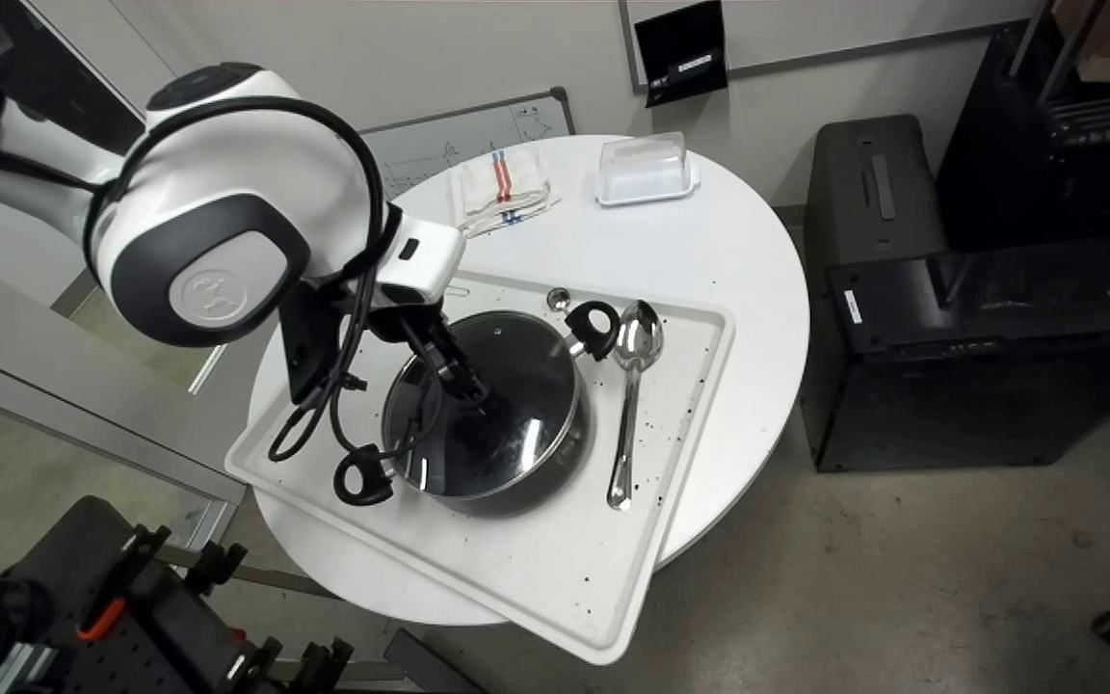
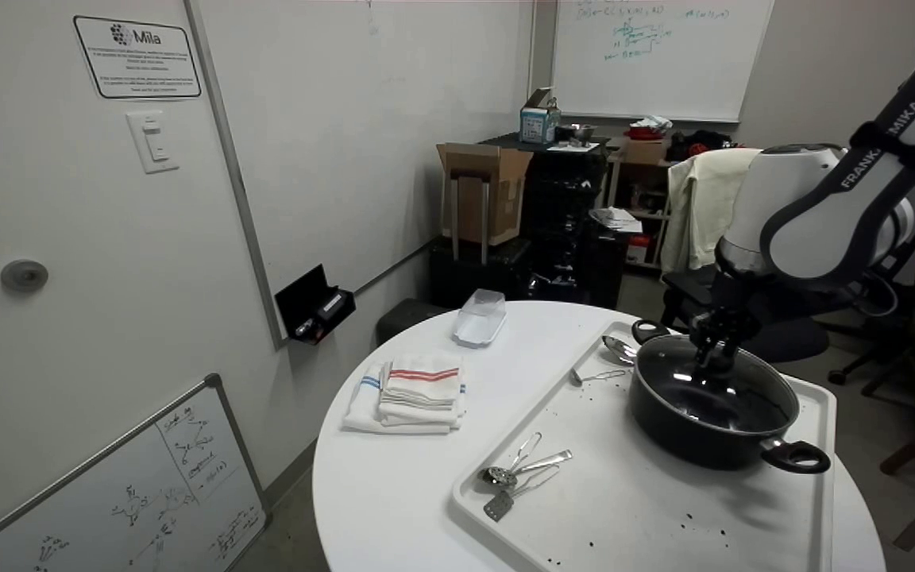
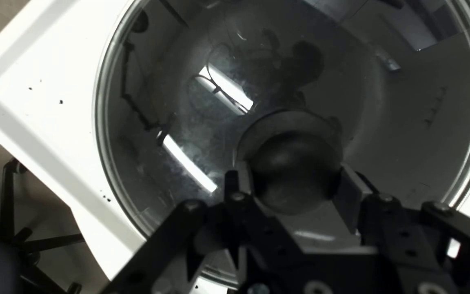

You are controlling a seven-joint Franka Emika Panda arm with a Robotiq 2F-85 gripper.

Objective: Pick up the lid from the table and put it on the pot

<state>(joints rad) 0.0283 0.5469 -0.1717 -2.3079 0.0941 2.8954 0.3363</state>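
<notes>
Your desk (image 1: 757,289) stands beneath the arm (image 2: 811,230), lettered "FRANK" and "MIKA" either side of a dark band (image 2: 896,151). On the tray (image 1: 536,578) sits the black pot (image 2: 684,429), the lid (image 1: 516,413) on top. A wall sign (image 2: 138,59) reads "Mila", its smaller lines illegible. Your end effector (image 3: 295,183) grips the lid's knob (image 3: 296,165) with 2 fingers (image 3: 351,200).

The pot (image 2: 688,433) is black with black handles (image 2: 779,454), its clear lid (image 1: 521,381) looks dark inside a silvery rim (image 3: 101,102), and both knob (image 3: 296,163) and end effector (image 3: 296,183) are black. The tray (image 2: 624,492) is white, flecked with dark specks (image 3: 60,101); the worktop (image 1: 757,251) is plain white. Red and blue stripes run across the white cloths (image 2: 422,399).
</notes>
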